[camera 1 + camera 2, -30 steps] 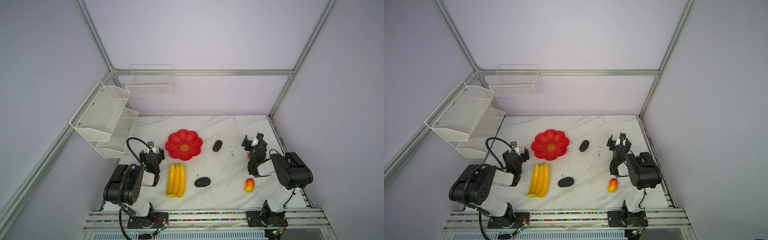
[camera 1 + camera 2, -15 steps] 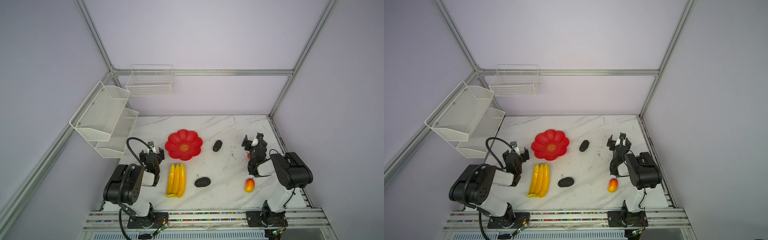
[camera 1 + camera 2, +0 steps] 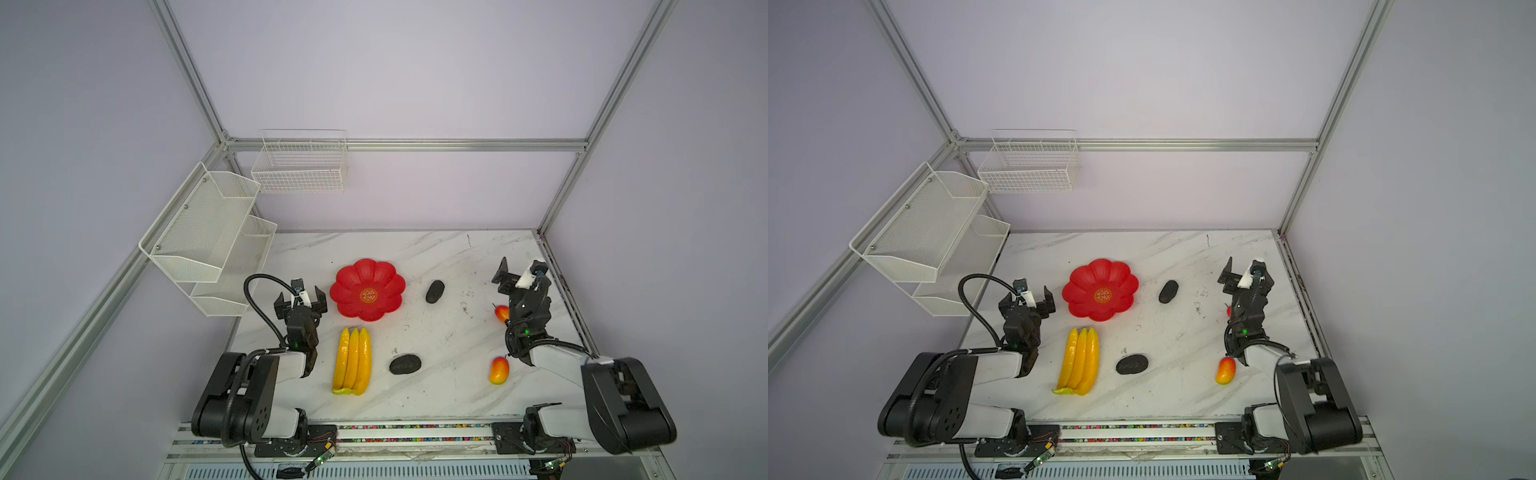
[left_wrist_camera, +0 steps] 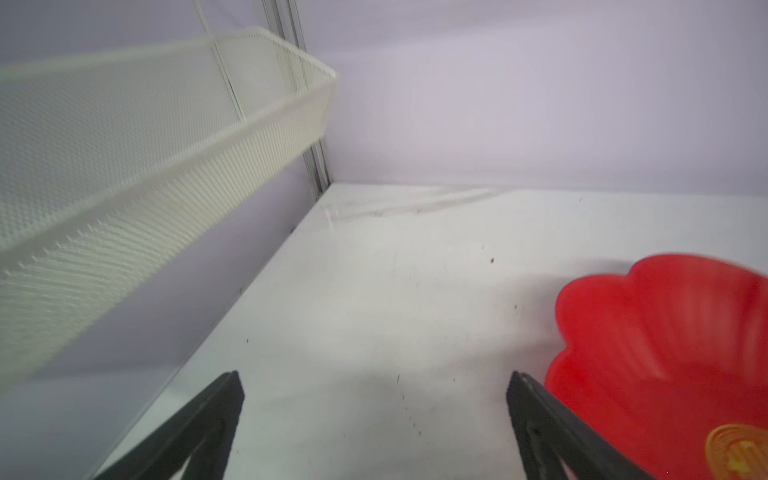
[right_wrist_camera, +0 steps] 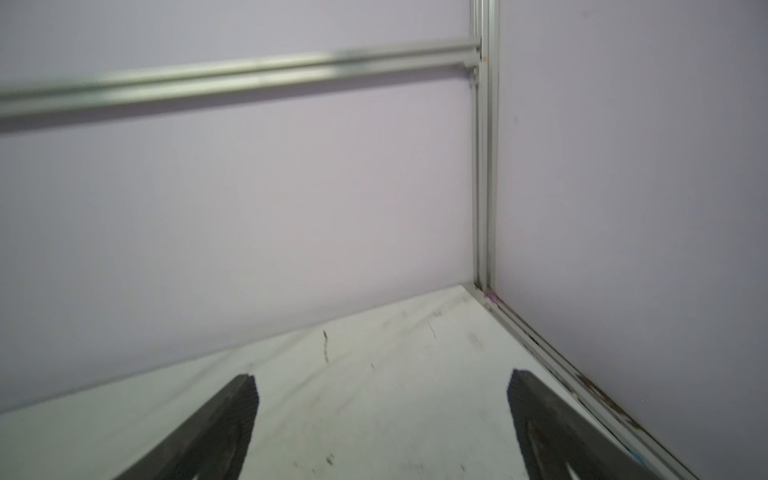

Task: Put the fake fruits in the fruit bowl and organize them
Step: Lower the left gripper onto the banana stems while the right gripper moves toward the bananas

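Along the front of the white marble-patterned table (image 3: 436,395) lie the nearest fruits. A bunch of three glossy yellow plastic bananas (image 3: 353,361) sits on the left with a black, bumpy, egg-shaped avocado (image 3: 405,364) just beside it. A small red-orange-yellow mango (image 3: 498,370) lies well apart to the right.

Farther back, the left jaws, at the tip of the black-and-white left arm (image 3: 266,374), stand wide apart and empty. In the left wrist view we see only bare table between them. The right jaws, on the matching right arm (image 3: 557,361), are equally apart and hold nothing. A second mango (image 3: 501,312) is partly hidden behind that wrist.

Beyond the left jaws, just beside them, rests the fruit bowl (image 3: 353,278), a shallow glossy red plastic dish with a scalloped petal rim and a gold emblem. It is empty. A second avocado (image 3: 434,291) lies near its right side. A white mesh shelf (image 3: 199,232) and a white wire basket (image 3: 299,166) hang on the walls behind.

We judge that the first pick has not yet begun. We would take the bananas with the left jaws, set crosswise over the middle of the bunch, and lay them along one edge of the bowl to leave room. The dish looks light, so we should lower fruit gently rather than drop it. The round avocados may roll, so we should grip them across the short axis.
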Available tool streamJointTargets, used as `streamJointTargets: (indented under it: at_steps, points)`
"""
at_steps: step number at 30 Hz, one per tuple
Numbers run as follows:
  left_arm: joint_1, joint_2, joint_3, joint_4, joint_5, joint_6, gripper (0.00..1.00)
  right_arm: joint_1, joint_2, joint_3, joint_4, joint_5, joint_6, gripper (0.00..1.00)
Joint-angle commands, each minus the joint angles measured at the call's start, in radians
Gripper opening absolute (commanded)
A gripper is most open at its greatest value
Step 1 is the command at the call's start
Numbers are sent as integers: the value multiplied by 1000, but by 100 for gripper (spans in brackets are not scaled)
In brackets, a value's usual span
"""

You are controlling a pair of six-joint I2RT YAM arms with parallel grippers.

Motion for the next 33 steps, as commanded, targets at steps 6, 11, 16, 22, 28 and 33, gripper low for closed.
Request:
streamJointTargets:
  at_steps: [6,11,16,22,28,33]
  points:
    - [-376,-459,278,-935,-223,-86,100,292,-135,182,-598,-459,82,97]
    - [-446,-468,642,-1735,-98,-521,100,450,-206,113,-633,-683,49,97]
    - [-516,-540,602,-1917,56,-702,100,565,-222,57,-534,-849,-24,97]
    - [-570,-711,476,-2031,125,-1162,100,736,-179,94,-621,-843,-133,97]
    - [-582,-676,491,-2240,169,-1571,100,800,-145,113,-652,-781,-178,97]
    - [-630,-634,480,-2276,224,-1782,100,800,-157,105,-646,-760,-184,97]
